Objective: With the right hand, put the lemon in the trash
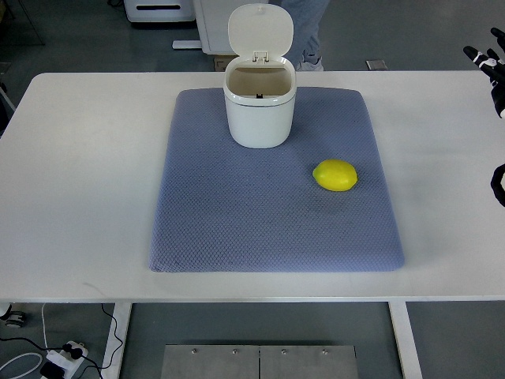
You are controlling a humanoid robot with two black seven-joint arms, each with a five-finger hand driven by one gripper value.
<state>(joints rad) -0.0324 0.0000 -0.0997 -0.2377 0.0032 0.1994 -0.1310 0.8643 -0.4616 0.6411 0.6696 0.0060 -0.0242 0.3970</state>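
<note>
Lemon (335, 175) on mat, well left of right robot hand (491, 67), fingers spread, empty.

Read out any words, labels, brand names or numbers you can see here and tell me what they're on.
None can be read. The white trash bin, its raised lid, the lemon, the blue-grey mat and the white table show no print. The right hand at the picture's edge shows none either.
</note>
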